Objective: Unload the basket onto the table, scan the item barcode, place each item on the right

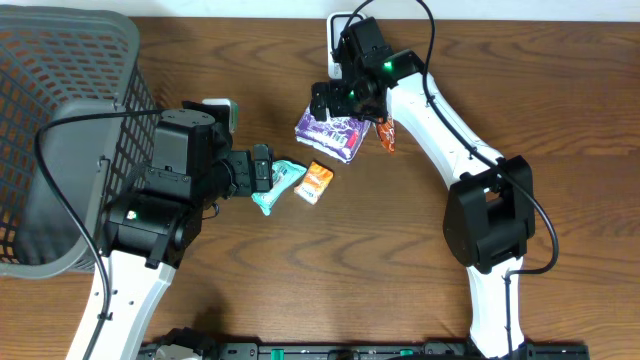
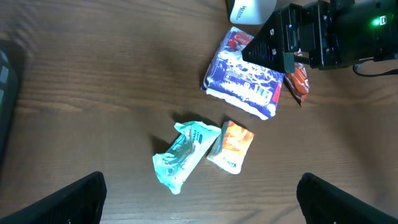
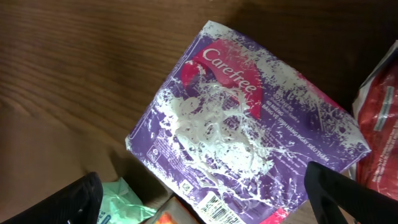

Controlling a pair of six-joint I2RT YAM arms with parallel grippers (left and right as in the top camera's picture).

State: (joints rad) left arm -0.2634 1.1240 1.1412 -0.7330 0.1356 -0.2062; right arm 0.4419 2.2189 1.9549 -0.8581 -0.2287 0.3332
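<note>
Left wrist view: left pincer [image 2: 200, 200] spread wide, empty, over the brown wooden surface [image 2: 93, 93]. Just beyond it lies a crinkled mint-green wrapper [image 2: 185, 154], with a small orange packet [image 2: 231, 146] touching its right side. Farther off, a purple plastic Carefree pack [image 2: 245, 84] lies flat with a barcode at its near edge. Right pincer [image 3: 205, 198] hangs over that pack, fully released, gripping nothing. A red-orange sachet [image 2: 298, 81] sits beside the pack, and a white boxy device [image 2: 249, 9] lies behind it.
</note>
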